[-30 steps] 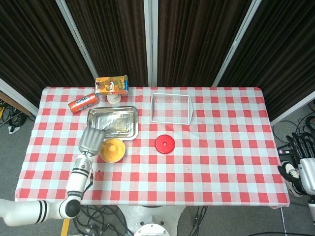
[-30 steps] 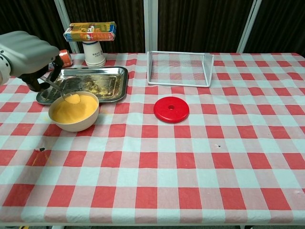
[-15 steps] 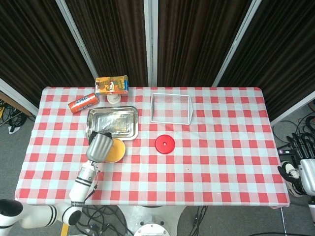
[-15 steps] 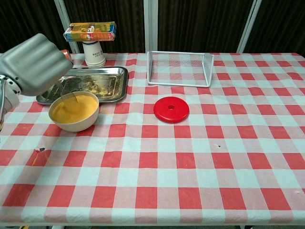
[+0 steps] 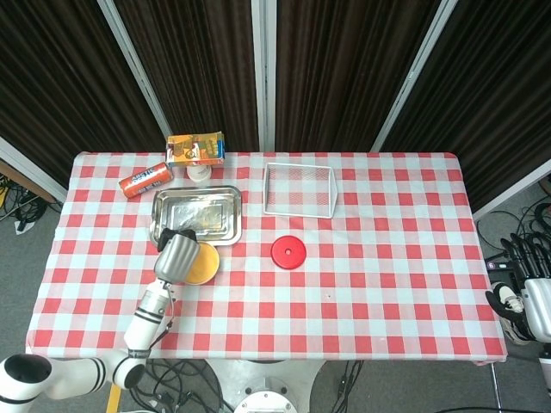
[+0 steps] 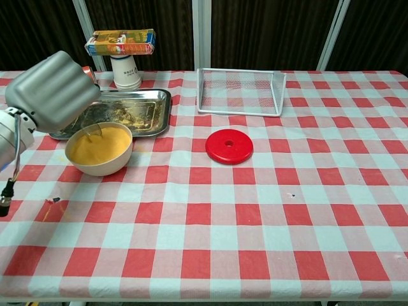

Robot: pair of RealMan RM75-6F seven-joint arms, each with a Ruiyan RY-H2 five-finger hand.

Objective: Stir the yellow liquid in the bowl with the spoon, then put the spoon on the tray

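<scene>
A cream bowl (image 5: 205, 265) (image 6: 102, 164) of yellow liquid (image 6: 102, 145) stands at the table's left, just in front of the metal tray (image 5: 196, 208) (image 6: 143, 102). My left hand (image 5: 176, 255) (image 6: 51, 89) hovers over the bowl's left rim, back toward the cameras, gripping the spoon. Only a thin piece of the spoon handle (image 6: 94, 132) shows, slanting down into the liquid; its tip is hidden. The tray holds yellowish smears. My right hand (image 5: 527, 297) hangs off the table's right edge, fingers apart, holding nothing.
A red disc (image 5: 289, 252) (image 6: 229, 145) lies mid-table. A white wire basket (image 5: 299, 189) (image 6: 239, 92) stands behind it. Behind the tray are an orange can (image 5: 145, 180) and a white cup (image 6: 126, 71) topped by an orange box (image 5: 195, 149) (image 6: 121, 41).
My left hand has moved from the bowl's left side to over it and closer to the chest camera. The spoon's tip, seen above the liquid before, is now hidden.
</scene>
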